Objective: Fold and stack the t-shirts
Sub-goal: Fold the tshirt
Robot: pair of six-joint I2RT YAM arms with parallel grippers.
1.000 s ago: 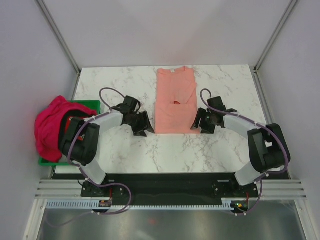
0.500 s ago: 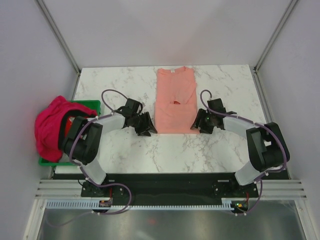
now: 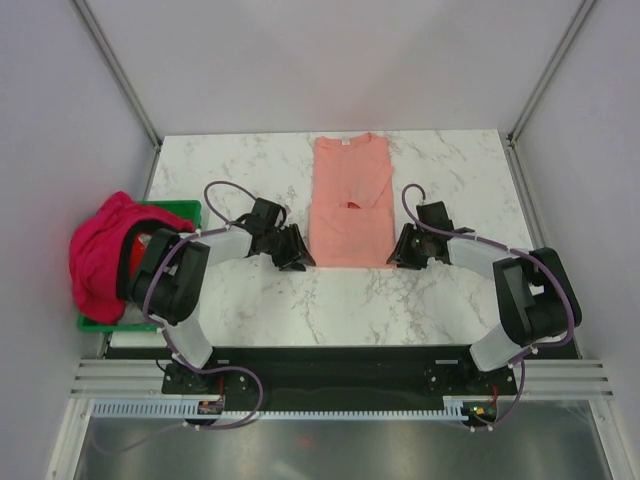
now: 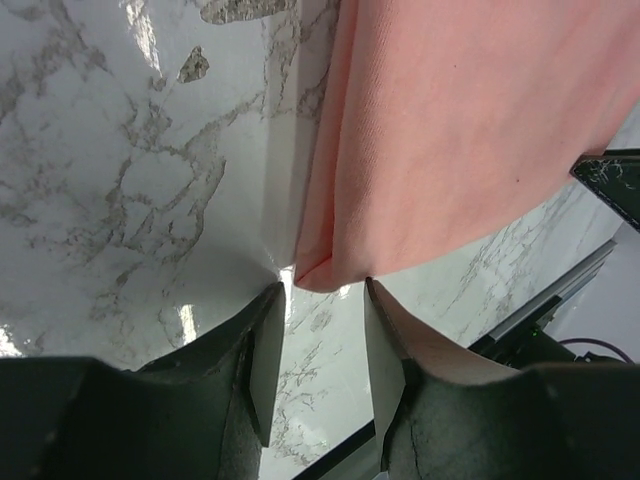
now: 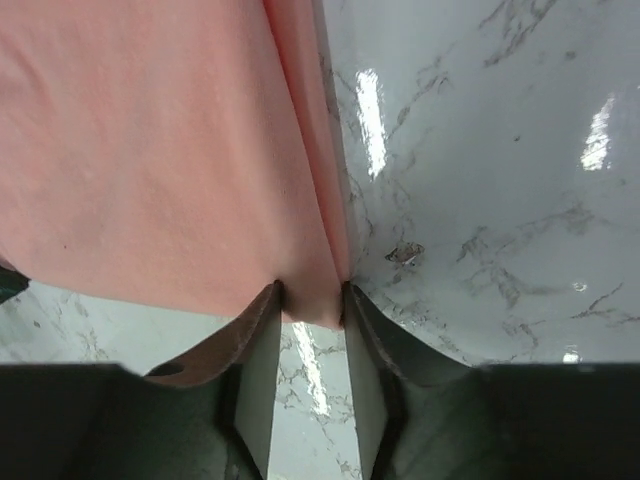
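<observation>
The salmon-pink t-shirt (image 3: 348, 205) lies folded into a long strip at the table's middle. My left gripper (image 3: 300, 262) is open at its near left corner. In the left wrist view (image 4: 323, 290) the shirt's corner (image 4: 450, 130) sits just at the fingertips (image 4: 268, 340). My right gripper (image 3: 397, 258) is open at the near right corner. In the right wrist view (image 5: 310, 295) the shirt's corner (image 5: 150, 130) lies between the fingertips (image 5: 262, 350). The magenta-pink t-shirt (image 3: 100, 265) is heaped over the crate at the left.
A green plastic crate (image 3: 170, 210) stands at the table's left edge under the magenta shirt. The white marble table (image 3: 450, 170) ends at a black base rail at the near side. Grey walls and metal posts surround the table.
Both grippers have closed in on the salmon shirt's near corners: the left one moved right, the right one narrowed its jaws. The shirt has not visibly moved.
</observation>
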